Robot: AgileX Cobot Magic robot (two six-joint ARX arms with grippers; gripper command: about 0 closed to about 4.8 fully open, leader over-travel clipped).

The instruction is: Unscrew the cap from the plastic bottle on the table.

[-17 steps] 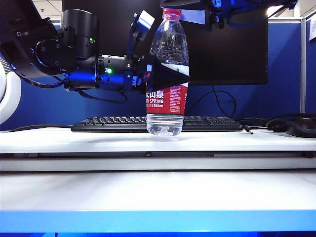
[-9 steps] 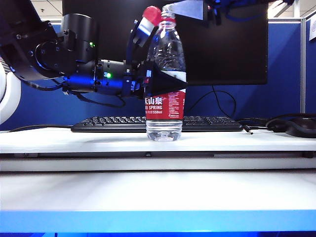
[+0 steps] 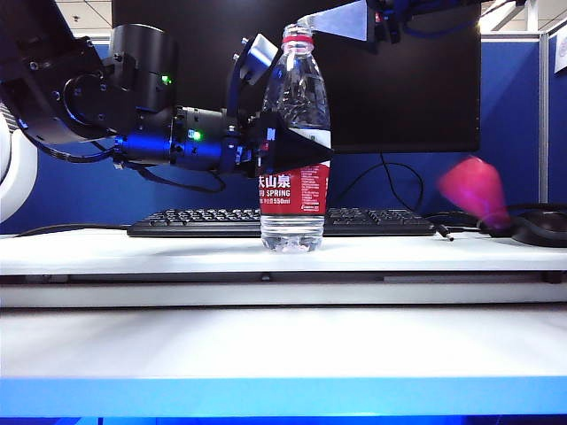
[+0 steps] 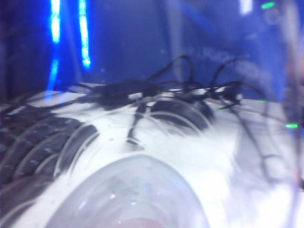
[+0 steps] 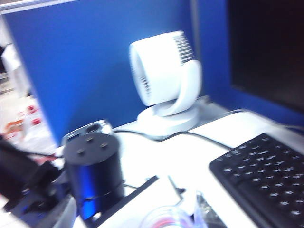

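Note:
The plastic bottle (image 3: pixel 294 159) stands upright on the table (image 3: pixel 177 252), its neck (image 3: pixel 298 37) bare above the thin red ring. My left gripper (image 3: pixel 297 146) comes in from the left and is shut on the bottle's middle, one black finger across the label. The left wrist view is filled by the bottle's clear shoulder (image 4: pixel 128 190). The cap (image 3: pixel 472 188) is a red blur in the air far right of the bottle, held by nothing. My right gripper (image 3: pixel 310 18) hangs just above the neck, open and empty. Below it the right wrist view shows the bottle's open mouth (image 5: pixel 166 219).
A black keyboard (image 3: pixel 283 221) lies behind the bottle, with a dark monitor (image 3: pixel 399 80) and a blue partition beyond. Black cables and a dark object (image 3: pixel 532 226) sit at the right, under the cap. A white fan (image 5: pixel 164 80) stands by the partition.
The cap was on the neck between the right fingers, then loose beside the neck on the left, and is now a blur far right. The right jaws have let it go.

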